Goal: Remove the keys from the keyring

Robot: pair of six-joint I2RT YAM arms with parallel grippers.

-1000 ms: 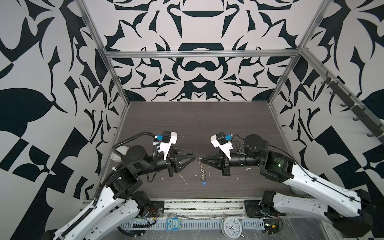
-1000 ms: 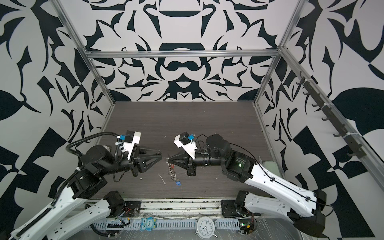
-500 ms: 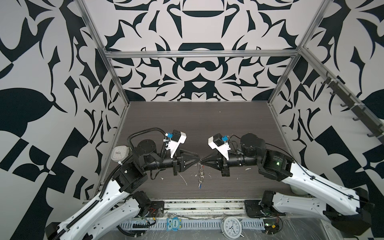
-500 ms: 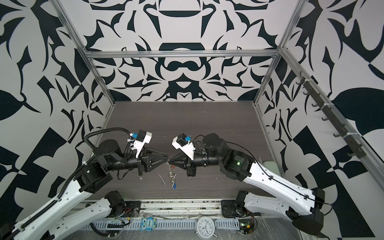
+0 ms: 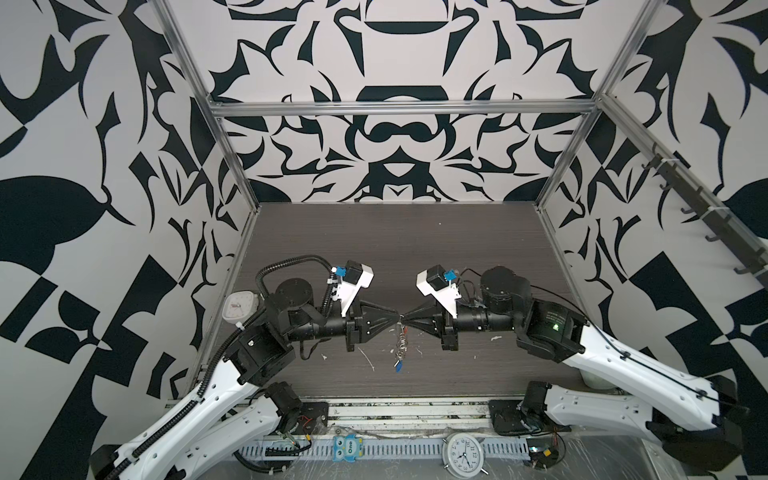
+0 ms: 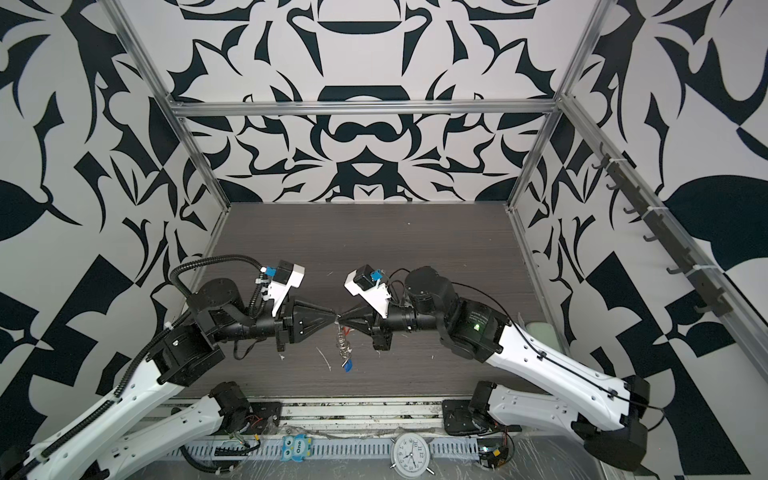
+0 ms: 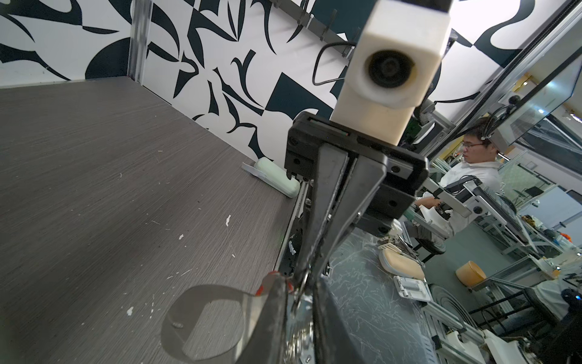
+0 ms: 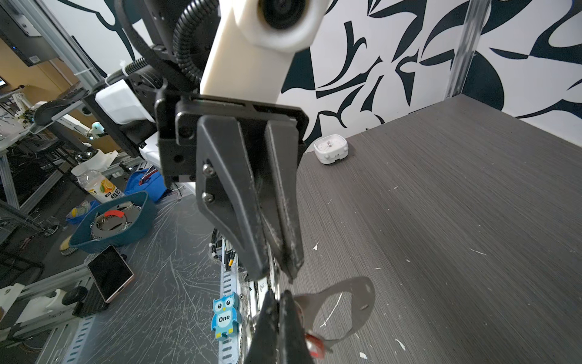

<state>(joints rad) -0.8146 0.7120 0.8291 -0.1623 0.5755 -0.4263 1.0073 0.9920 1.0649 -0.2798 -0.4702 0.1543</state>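
Note:
The keyring hangs in the air at mid table, in both top views between the two grippers, which meet tip to tip. Its grey strap loop [image 7: 176,315] [image 8: 362,302] sticks out sideways. The silver clips [image 5: 401,349] [image 6: 343,345] dangle below, with the blue-tagged key [image 5: 398,368] [image 6: 348,365] lowest. The red tag [image 8: 315,346] sits by the right gripper's fingers. My right gripper [image 5: 405,327] [image 8: 280,294] is shut on the keyring's top. My left gripper [image 5: 396,327] [image 7: 300,285] has its jaws nearly together, closing around the top of the bunch but not yet pinching it. The key blades are too small to make out.
A white square alarm clock [image 5: 239,307] [image 8: 330,148] stands at the table's left edge. A pale green case [image 7: 277,178] lies at the right edge. A round clock [image 5: 461,453] and a blue owl figure [image 5: 348,446] sit on the front rail. White flecks dot the tabletop.
My left gripper has moved right to the right gripper's tips and narrowed its jaws around the bunch. The right gripper kept hold and shifted slightly left.

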